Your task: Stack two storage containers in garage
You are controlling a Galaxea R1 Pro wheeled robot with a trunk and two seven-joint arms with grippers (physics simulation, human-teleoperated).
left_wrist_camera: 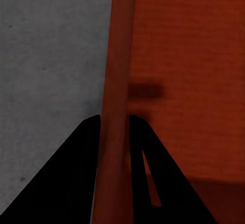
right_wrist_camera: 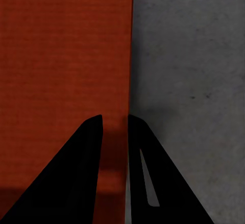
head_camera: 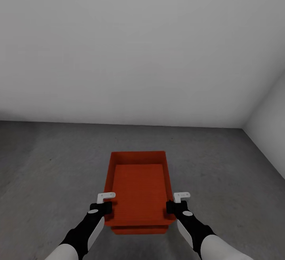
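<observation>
A red-orange open-top storage container (head_camera: 139,186) sits low over the dark grey garage floor (head_camera: 47,165), straight ahead of me. Under its near end peeks the rim of a second storage container (head_camera: 138,230) of the same colour, so the two look stacked. My left gripper (head_camera: 106,207) is shut on the upper bin's left wall; in the left wrist view that wall (left_wrist_camera: 116,81) runs between the black fingers (left_wrist_camera: 76,173). The right gripper (head_camera: 171,207) is shut on the right wall (right_wrist_camera: 127,55), one finger inside the bin and one outside.
A plain pale grey wall (head_camera: 142,54) stands beyond the bins. A second wall (head_camera: 269,121) meets it in a corner at the right. Bare dark floor spreads to the left and right of the bins.
</observation>
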